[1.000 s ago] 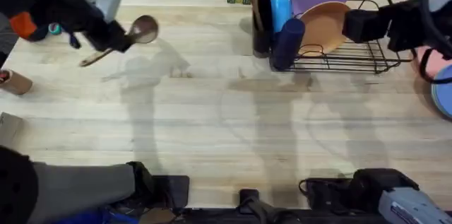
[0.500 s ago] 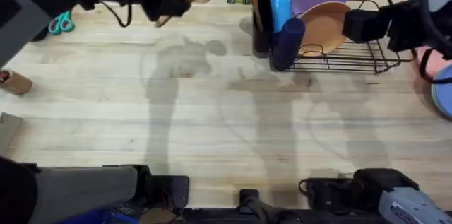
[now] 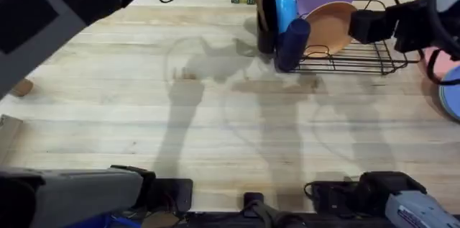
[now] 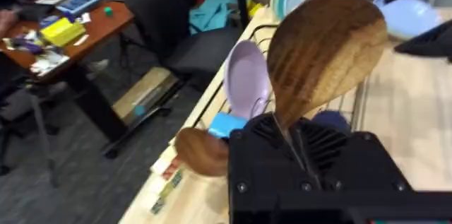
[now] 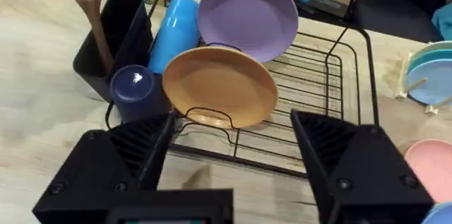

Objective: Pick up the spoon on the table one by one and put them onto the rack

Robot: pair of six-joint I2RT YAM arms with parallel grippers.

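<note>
The left tool (image 4: 296,143) grips a spoon (image 4: 325,51) bowl-up, at the tabletop's (image 3: 215,113) far edge, for lowering into the rack's (image 5: 332,111) cup (image 5: 113,30). The right tool (image 5: 233,160) waits spread nearby.

Beyond the tabletop, a black office chair (image 4: 166,19) stands by a cluttered brown desk (image 4: 67,37), floor seemingly grey.

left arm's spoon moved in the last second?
Yes. The spoon, clamped in the left gripper, travelled right across the table toward the rack.
</note>
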